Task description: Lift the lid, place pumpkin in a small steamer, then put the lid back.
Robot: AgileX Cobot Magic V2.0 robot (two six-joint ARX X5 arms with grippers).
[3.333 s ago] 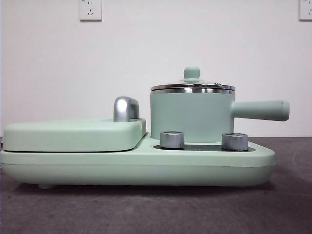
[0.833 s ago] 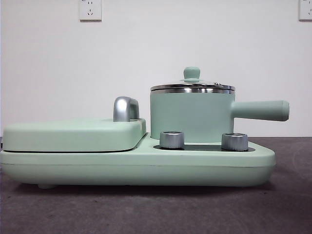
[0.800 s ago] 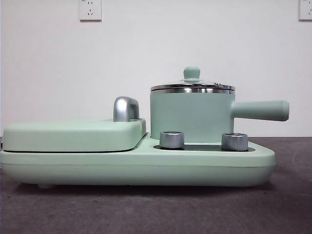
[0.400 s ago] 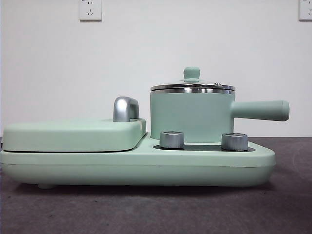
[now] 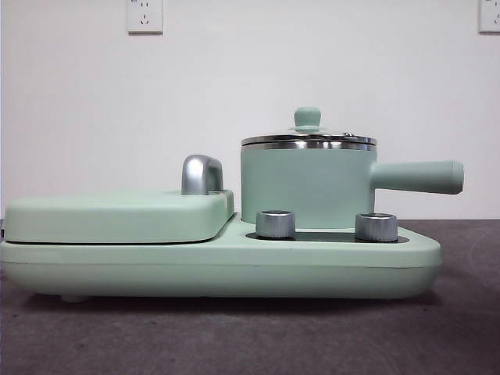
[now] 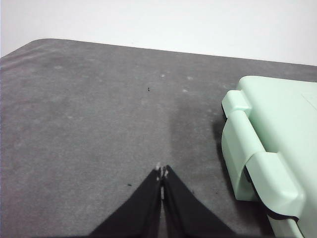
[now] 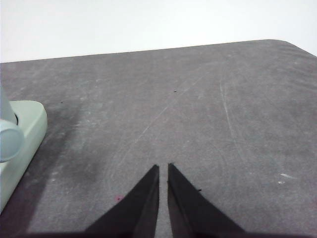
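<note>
Right, the work looks done: the lid (image 5: 308, 139) sits square on the small steamer (image 5: 306, 186), which stands on the right half of the mint-green cooker base (image 5: 219, 269), its long handle sticking out past the base's right end. The pumpkin isn't in any view, so can't say where it is. Left gripper (image 6: 162, 173) hangs over bare table (image 6: 89, 124) off one end of the base, jaws pressed together w/ nothing held; right gripper (image 7: 163, 171) hangs over bare table off the other end, near the handle tip, jaws all but closed w/ a thin slit, also empty. No step in hand, I'd judge; for any new lid lift: open the jaws well before coming down, centre on the little knob, pinch it low at the neck, then pull straight up so the steel rim clears the pot w/o dragging it; a tilted pull could snag the rim or nudge the pot on its plate. Count: 1 lid, 1 steamer, 1 base, 1 flat griddle cover (image 5: 117, 215) w/ 1 chrome handle (image 5: 201, 174), 2 steel dials (image 5: 276, 223), 2 grippers, 0 pumpkins seen.
</note>
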